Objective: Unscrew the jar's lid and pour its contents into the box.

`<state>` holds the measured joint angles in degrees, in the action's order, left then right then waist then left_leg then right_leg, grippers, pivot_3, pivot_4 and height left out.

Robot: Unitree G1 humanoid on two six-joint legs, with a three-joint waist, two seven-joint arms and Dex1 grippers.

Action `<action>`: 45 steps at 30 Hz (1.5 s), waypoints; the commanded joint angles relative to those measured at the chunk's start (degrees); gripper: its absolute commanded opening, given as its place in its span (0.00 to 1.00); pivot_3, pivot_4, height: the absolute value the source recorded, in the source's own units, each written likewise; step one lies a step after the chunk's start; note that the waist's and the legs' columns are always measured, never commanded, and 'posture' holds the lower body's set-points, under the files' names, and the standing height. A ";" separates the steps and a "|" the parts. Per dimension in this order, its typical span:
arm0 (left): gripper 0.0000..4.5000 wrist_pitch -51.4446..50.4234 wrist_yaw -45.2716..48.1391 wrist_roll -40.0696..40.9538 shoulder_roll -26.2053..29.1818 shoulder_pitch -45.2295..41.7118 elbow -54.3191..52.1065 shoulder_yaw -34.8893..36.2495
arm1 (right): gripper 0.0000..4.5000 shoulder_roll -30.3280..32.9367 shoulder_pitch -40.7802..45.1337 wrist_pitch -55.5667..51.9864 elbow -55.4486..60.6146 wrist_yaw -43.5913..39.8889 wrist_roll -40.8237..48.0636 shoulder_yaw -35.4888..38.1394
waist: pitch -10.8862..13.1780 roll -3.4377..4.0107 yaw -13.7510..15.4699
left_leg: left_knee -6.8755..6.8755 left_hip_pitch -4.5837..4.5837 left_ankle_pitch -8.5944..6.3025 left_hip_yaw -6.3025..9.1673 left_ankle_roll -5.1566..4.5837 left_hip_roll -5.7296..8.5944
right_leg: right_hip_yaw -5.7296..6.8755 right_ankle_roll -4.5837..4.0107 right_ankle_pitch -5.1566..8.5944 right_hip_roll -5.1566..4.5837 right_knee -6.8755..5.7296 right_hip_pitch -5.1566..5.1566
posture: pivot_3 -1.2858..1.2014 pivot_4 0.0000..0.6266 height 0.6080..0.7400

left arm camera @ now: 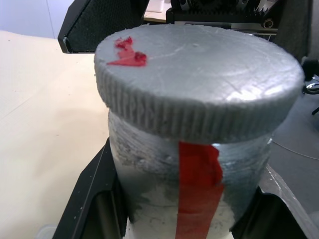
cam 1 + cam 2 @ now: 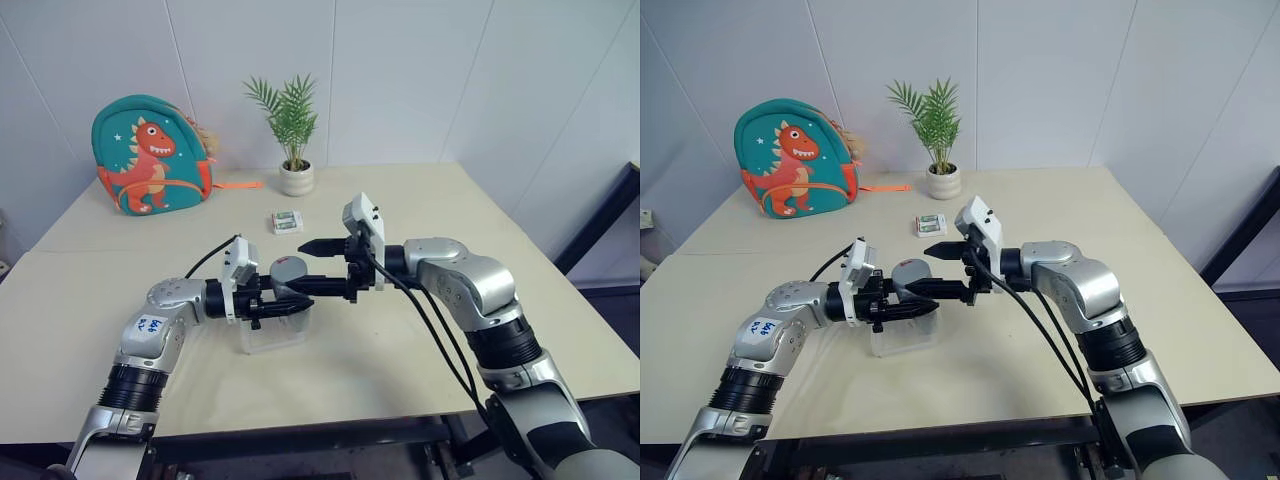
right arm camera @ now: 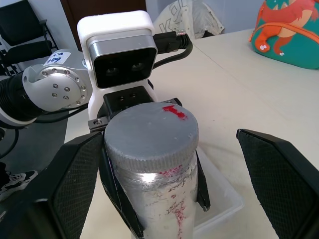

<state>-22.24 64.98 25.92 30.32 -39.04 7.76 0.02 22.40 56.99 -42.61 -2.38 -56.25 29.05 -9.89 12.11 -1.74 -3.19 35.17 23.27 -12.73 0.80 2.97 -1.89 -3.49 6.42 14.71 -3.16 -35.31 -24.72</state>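
My left gripper (image 2: 272, 303) is shut on the jar (image 3: 152, 206), a frosted clear cylinder with red tape down its side, holding it by the body just above the box (image 2: 276, 335). The grey ribbed lid (image 1: 199, 84), marked with a red smear, sits on the jar. From the other side my right gripper (image 3: 177, 179) faces the jar and is open. Its fingers (image 3: 75, 184) stand wide on either side of the lid without touching it. The contents are hidden behind the jar's frosted wall.
At the back of the tan table (image 2: 420, 340) there is a teal dinosaur backpack (image 2: 150, 155) on the left and a potted plant (image 2: 295, 178) beside it. A small green-and-white packet (image 2: 287, 222) lies just behind the grippers.
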 commanded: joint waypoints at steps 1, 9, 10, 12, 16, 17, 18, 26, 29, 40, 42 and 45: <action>0.45 0.79 0.95 0.60 0.61 -0.47 -1.55 0.55 | 0.99 1.46 -0.06 0.62 -0.04 0.28 0.25 3.26 | 0.00 0.00 0.01 | 0.00 0.00 0.00 0.00 0.00 0.00 | 0.00 0.00 0.00 0.00 0.00 0.00 | 0.52 0.24 1.00; 0.45 0.86 0.91 0.57 0.77 -0.50 -1.60 0.61 | 0.99 2.26 -0.10 0.86 -1.13 -0.59 0.14 3.64 | 0.00 0.00 -0.01 | 0.00 0.00 0.00 0.00 0.00 0.00 | 0.00 0.00 0.00 0.00 0.00 0.00 | 0.52 0.24 1.00; 0.45 0.86 0.92 0.57 0.78 -0.51 -1.58 0.60 | 0.99 2.33 -0.11 0.89 -1.27 -0.68 0.10 3.67 | 0.00 0.00 -0.01 | 0.00 0.00 0.00 0.00 0.00 0.00 | 0.00 0.00 0.00 0.00 0.00 0.00 | 0.52 0.24 1.00; 0.45 0.87 0.93 0.57 0.78 -0.55 -1.53 0.62 | 0.99 2.43 -0.12 1.00 -1.58 -0.79 0.00 3.69 | 0.00 0.00 0.00 | 0.00 0.00 0.00 0.00 0.00 0.00 | 0.00 0.00 0.00 0.00 0.00 0.00 | 0.52 0.24 1.00; 0.45 0.89 0.88 0.60 0.80 -0.55 -1.52 0.62 | 0.99 2.50 -0.13 0.94 -1.93 -0.97 0.16 3.85 | 0.00 0.00 0.01 | 0.00 0.00 0.00 0.00 0.00 0.00 | 0.00 0.00 0.00 0.00 0.01 0.00 | 0.52 0.24 1.00; 0.45 0.88 0.87 0.60 0.81 -0.52 -1.53 0.62 | 0.99 2.53 -0.15 0.92 -2.02 -1.03 0.22 3.92 | 0.00 0.00 0.00 | 0.00 0.00 0.00 0.00 0.00 0.00 | 0.00 0.00 0.00 0.00 0.01 0.00 | 0.52 0.24 1.00; 0.45 0.86 0.85 0.60 0.81 -0.50 -1.53 0.63 | 0.99 2.58 -0.17 0.91 -2.15 -1.08 0.24 3.99 | 0.00 0.00 0.00 | 0.00 0.00 0.00 0.00 0.00 0.00 | 0.00 0.00 0.00 0.00 0.01 0.00 | 0.52 0.24 1.00; 0.45 0.80 0.90 0.63 0.71 -0.41 -1.52 0.67 | 0.99 2.52 -0.35 1.01 -3.14 -1.15 -0.33 4.46 | 0.00 0.00 0.00 | 0.00 0.00 0.00 0.00 0.00 0.00 | 0.00 0.00 0.00 0.00 0.00 0.00 | 0.52 0.24 1.00; 0.45 0.80 0.97 0.61 0.67 -0.40 -1.48 0.73 | 0.99 2.60 -0.49 0.79 -3.01 -1.34 -0.12 4.70 | 0.00 0.00 0.00 | 0.00 0.00 0.00 0.00 0.00 0.00 | 0.00 0.00 0.00 0.00 0.00 0.00 | 0.52 0.24 1.00; 0.45 0.79 0.94 0.43 0.83 -0.52 -1.22 0.77 | 0.99 3.59 -0.18 -0.37 -0.10 -7.23 3.54 4.46 | 0.00 0.00 -0.02 | 0.00 0.00 0.00 0.00 0.00 0.00 | 0.00 0.01 0.00 0.00 0.00 0.00 | 0.52 0.24 1.00; 0.45 0.82 0.91 0.39 0.77 -0.54 -1.18 0.72 | 0.99 2.76 0.25 -0.52 0.35 -7.34 3.63 3.88 | 0.00 0.00 -0.02 | 0.00 0.00 0.00 0.00 0.00 0.00 | 0.00 0.01 0.00 0.00 0.00 -0.01 | 0.52 0.24 1.00; 0.45 0.81 0.86 0.32 0.69 -0.59 -1.15 0.61 | 0.99 1.07 1.05 -0.56 0.25 -6.45 3.03 2.76 | 0.00 0.00 -0.04 | 0.00 -0.01 0.00 0.00 0.00 0.00 | 0.00 0.01 0.00 0.00 -0.01 0.00 | 0.52 0.24 1.00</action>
<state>-22.23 65.76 25.81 30.97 -39.04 7.74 0.07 24.27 56.04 -43.14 -4.32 -62.94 31.51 -6.70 12.11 -1.74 -3.23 35.17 23.26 -12.73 0.80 2.97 -1.89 -3.49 6.43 14.71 -3.15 -35.33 -24.72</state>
